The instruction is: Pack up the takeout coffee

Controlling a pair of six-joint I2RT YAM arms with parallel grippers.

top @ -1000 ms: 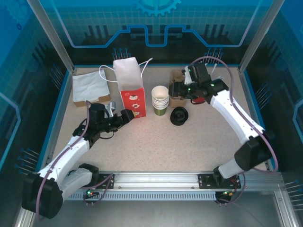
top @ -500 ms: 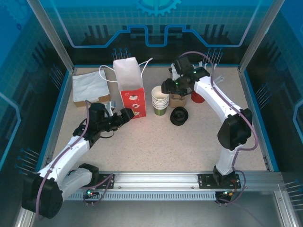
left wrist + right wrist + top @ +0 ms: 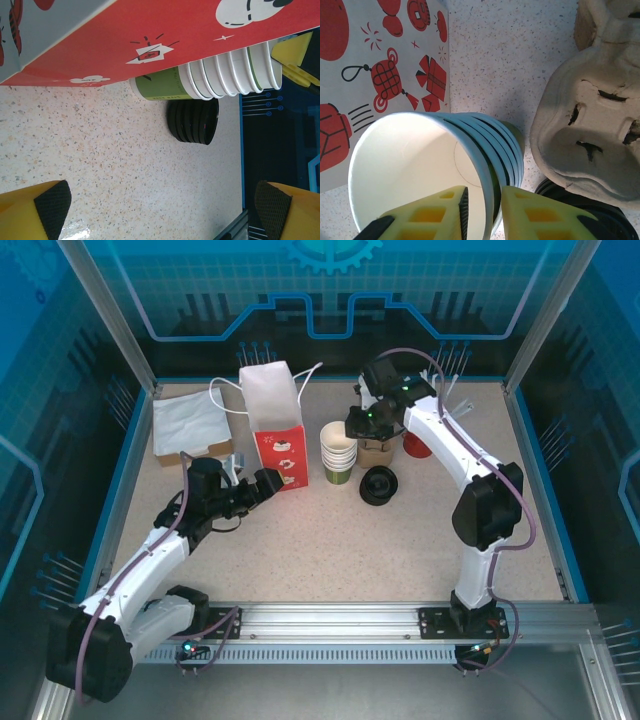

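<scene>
Swung in from the right side of the desk [image 3: 330, 540], the right end effector [image 3: 356, 426] now sits over the cups [image 3: 338, 453]. Its jaws are narrow, with one finger [image 3: 435, 212] inside the top cup [image 3: 405, 165] and the other outside the rim; whether they pinch it yet, I cannot tell. The stack stands on the desk between the bag [image 3: 281, 445] and the carrier [image 3: 590, 135], with the lids [image 3: 378, 484] just beside it. The left end effector [image 3: 161, 207] stands wide, near the bag.
</scene>
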